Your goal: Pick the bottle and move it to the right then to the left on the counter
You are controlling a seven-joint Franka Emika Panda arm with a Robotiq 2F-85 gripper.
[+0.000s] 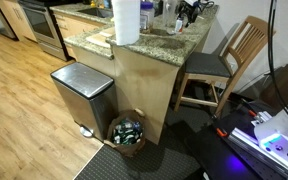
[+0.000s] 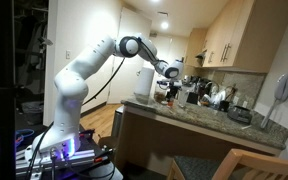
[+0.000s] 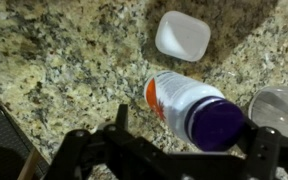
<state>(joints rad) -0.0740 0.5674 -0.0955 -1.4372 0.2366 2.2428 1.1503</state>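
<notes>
In the wrist view the bottle (image 3: 184, 105) is white with an orange label and a purple cap, and it stands on the speckled granite counter (image 3: 64, 60). My gripper (image 3: 187, 130) is open, with one finger on each side of the bottle. A gap shows between the left finger and the bottle's side. In an exterior view the gripper (image 2: 167, 88) hangs low over the counter (image 2: 194, 112) among the clutter. The bottle is small but can be made out there.
A white square lid or dish (image 3: 182, 35) lies just beyond the bottle, and a clear glass container (image 3: 279, 105) stands close on its right. On the counter (image 1: 154, 45) stands a paper towel roll (image 1: 126, 20). A steel trash bin (image 1: 82, 92), a basket of cans (image 1: 127, 130) and a wooden chair (image 1: 219, 65) stand below.
</notes>
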